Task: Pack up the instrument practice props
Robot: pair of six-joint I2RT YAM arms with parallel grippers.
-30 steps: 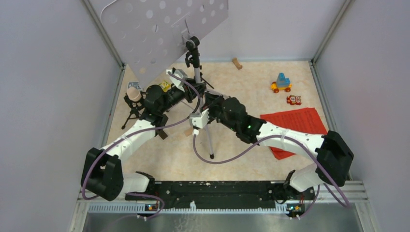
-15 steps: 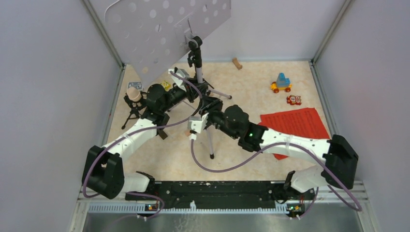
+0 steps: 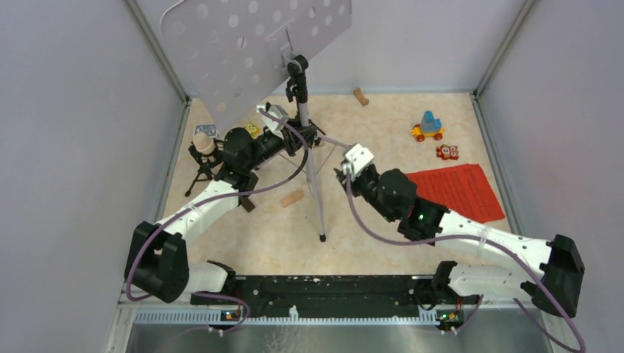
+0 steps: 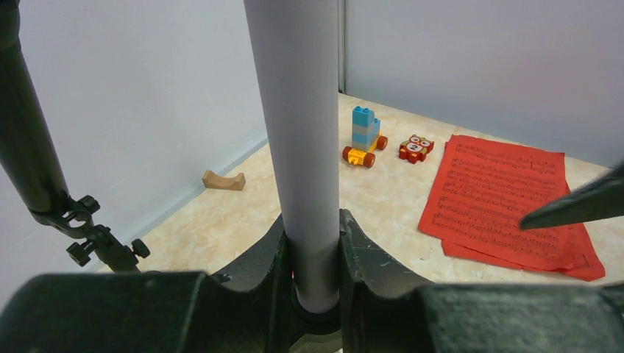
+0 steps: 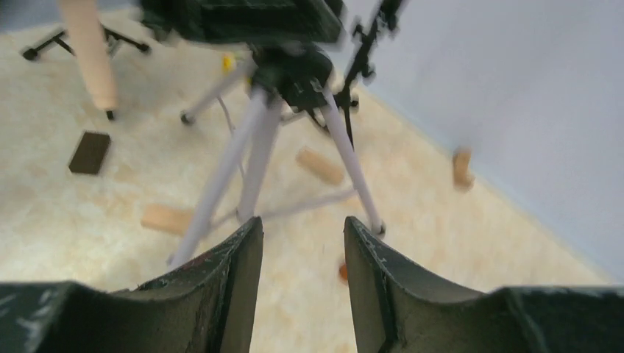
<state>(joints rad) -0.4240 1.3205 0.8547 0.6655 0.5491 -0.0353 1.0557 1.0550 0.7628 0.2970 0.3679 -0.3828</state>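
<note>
- Two hazards show from above. The left gripper (image 3: 307,138) is clenched on the silver pole (image 3: 302,110) beneath the tilted white perforated desk (image 3: 243,51), and this top-heavy stand could topple if that single hold twists. The right gripper (image 3: 341,175) hangs released and empty just right of the pole. Red sheet-music pages (image 3: 456,187) lie well right of the pole, and the beige microphone (image 3: 204,141) stands to its left.
- Left wrist: fingers (image 4: 360,250) pinch the smooth pole on both sides, so it may slide.
- Right wrist, blurred: jaws are parted on nothing. Silver legs (image 5: 246,158) splay ahead, and the tan blocks (image 5: 166,218) could probably snag one.
- No box or case shows in any view.
</note>
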